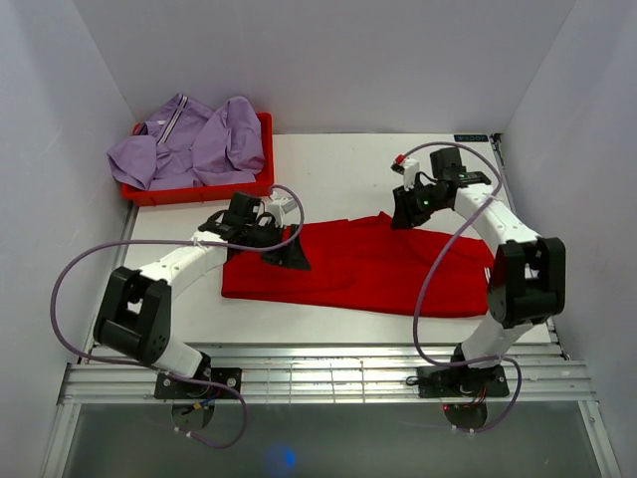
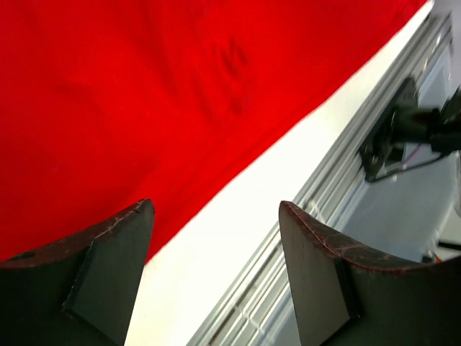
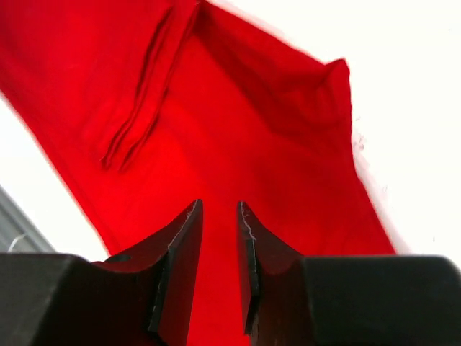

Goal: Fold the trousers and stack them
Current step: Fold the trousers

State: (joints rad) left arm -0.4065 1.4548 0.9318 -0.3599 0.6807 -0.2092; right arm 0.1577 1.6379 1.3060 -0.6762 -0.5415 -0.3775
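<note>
Red trousers (image 1: pixel 368 269) lie flat across the middle of the desk (image 1: pixel 338 164), stretched left to right, with the near edge running fairly straight and a raised fold showing at the far right end. The left gripper (image 1: pixel 286 251) hovers over the left end of the cloth, about midway between its far and near edges. From its wrist camera that gripper (image 2: pixel 216 209) is spread wide, both dark fingers (image 2: pixel 108 281) well apart and nothing held between them. Below it the trousers (image 2: pixel 144 94) fill the upper left of that view, and their edge cuts diagonally across bare white desk. Over on the right, the right gripper (image 1: pixel 403 209) hovers over the far edge of the trousers. In its own view the gripper (image 3: pixel 220 209) is nearly closed, with only a thin slit between the fingers (image 3: pixel 180 252) and no cloth caught in it. The trousers (image 3: pixel 238 144) spread out beneath it, a long stitched seam ridge on the left and a puckered corner at the upper right. At the far left stands a red bin (image 1: pixel 194 193) with a purple garment (image 1: pixel 194 139) heaped in it and spilling over the rim. A metal rail (image 1: pixel 348 370) runs along the near edge of the desk.
</note>
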